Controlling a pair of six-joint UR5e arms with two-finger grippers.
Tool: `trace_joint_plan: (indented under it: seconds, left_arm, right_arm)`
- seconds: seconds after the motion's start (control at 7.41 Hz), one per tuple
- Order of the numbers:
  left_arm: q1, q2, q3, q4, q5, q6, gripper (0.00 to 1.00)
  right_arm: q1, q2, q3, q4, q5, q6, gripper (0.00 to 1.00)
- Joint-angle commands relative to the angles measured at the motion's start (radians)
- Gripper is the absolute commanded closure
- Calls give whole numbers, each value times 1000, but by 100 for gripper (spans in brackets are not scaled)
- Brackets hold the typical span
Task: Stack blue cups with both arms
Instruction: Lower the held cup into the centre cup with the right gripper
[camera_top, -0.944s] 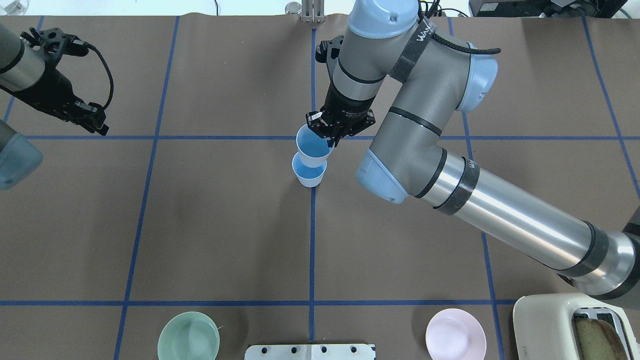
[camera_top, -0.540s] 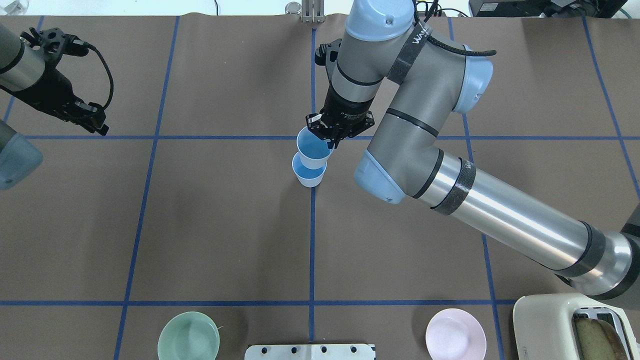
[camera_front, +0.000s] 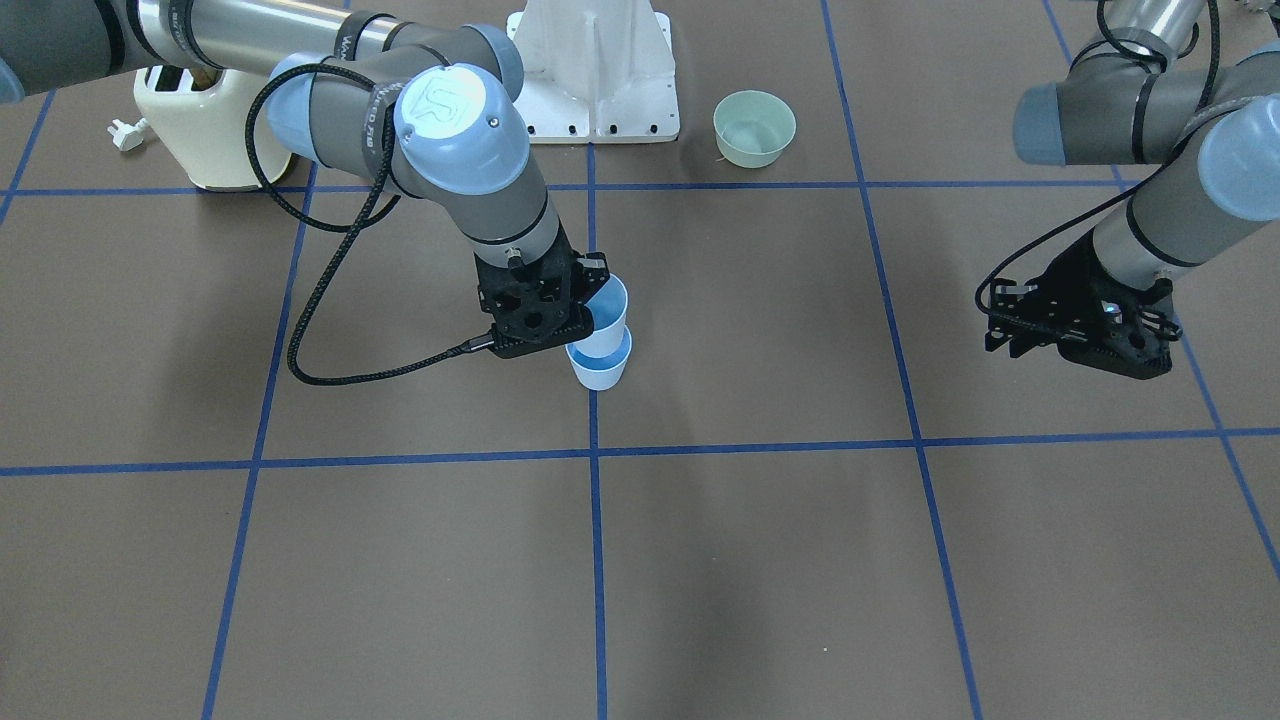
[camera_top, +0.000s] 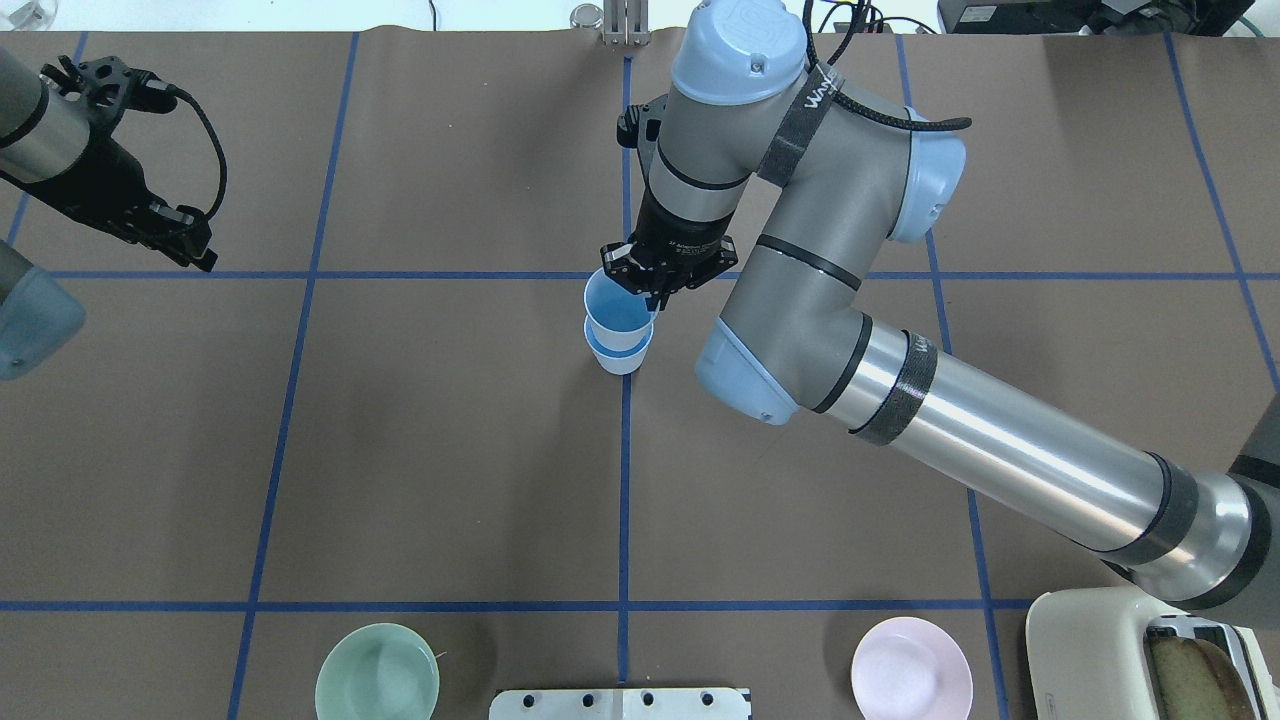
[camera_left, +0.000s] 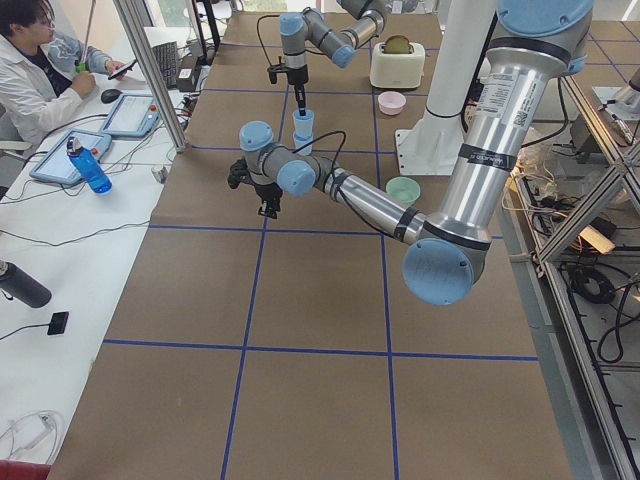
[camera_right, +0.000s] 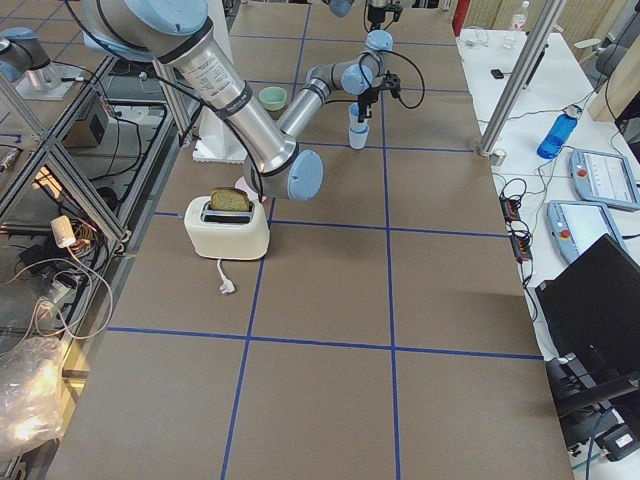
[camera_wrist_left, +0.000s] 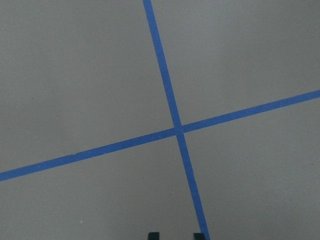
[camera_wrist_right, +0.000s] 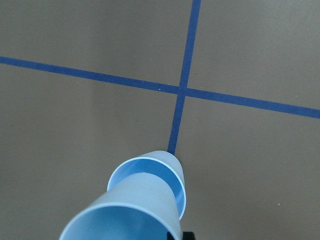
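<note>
Left gripper (camera_top: 185, 240) hung above the table (camera_top: 450, 450) at the far left, fingers spread with nothing between them. It pointed down from the left arm (camera_top: 40, 140), which came in at the table's edge. At mid-table the lower blue cup (camera_top: 620, 358) stood upright on a blue tape line (camera_top: 624, 480), mouth up. The upper blue cup (camera_top: 612, 312) sat partly inside it, its long axis near vertical and its mouth also up. The right gripper (camera_top: 652, 290), pointing down, was clenched on that upper cup's rim. The right arm (camera_top: 1000, 450) stretched in from the near right corner, its wrist folded back above the cups.
</note>
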Motion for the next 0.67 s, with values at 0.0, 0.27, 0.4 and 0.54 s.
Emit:
trace_joint_plan:
  seconds: [0.0, 0.27, 0.4, 0.54]
  left_arm:
    - [0, -1, 0, 0, 0, 0, 65]
    - [0, -1, 0, 0, 0, 0, 65]
    - [0, -1, 0, 0, 0, -2, 65]
    - [0, -1, 2, 0, 0, -2, 65]
  right_arm:
    - [-5, -1, -6, 0, -10, -8, 87]
    - [-5, -1, -10, 2, -11, -8, 87]
    - [-5, -1, -13, 8, -18, -8, 87]
    - [-7, -1, -27, 23, -18, -8, 86]
